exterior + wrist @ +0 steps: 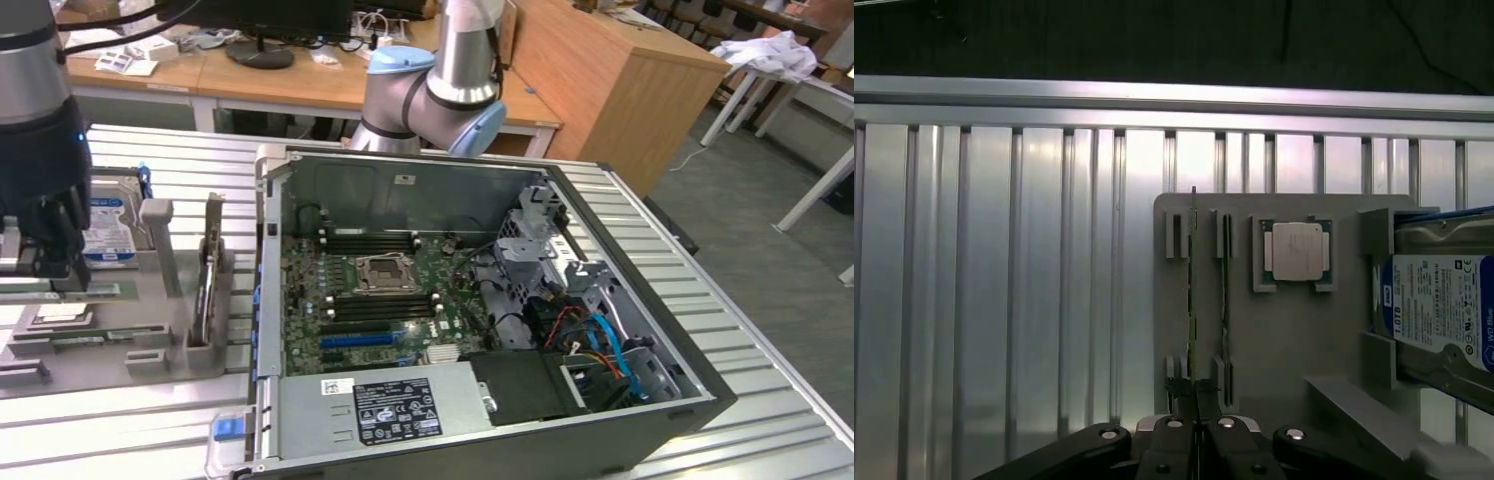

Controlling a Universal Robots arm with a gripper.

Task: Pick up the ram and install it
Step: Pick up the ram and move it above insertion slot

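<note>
The ram (1193, 290) is a thin green stick seen edge-on, held on its edge in the air above the grey holder plate (1284, 340). My gripper (1194, 395) is shut on the ram's near end, with one black finger on each side of it. In the exterior view the gripper (51, 265) hangs straight down over the holder plate (120, 335) at the exterior view's left, away from the open computer case (441, 185). The motherboard (387, 290) lies flat inside the case, with long black memory slots (367, 240) beside the processor socket.
A second thin stick (1225, 290) stands in a slot of the plate, close to the held one. A processor chip (1296, 250) and a blue-labelled hard drive (1444, 320) also sit on the plate. The hard drive (114, 225) stands well to the right of the gripper in the wrist view. The case walls rise above the ribbed metal table (747, 330).
</note>
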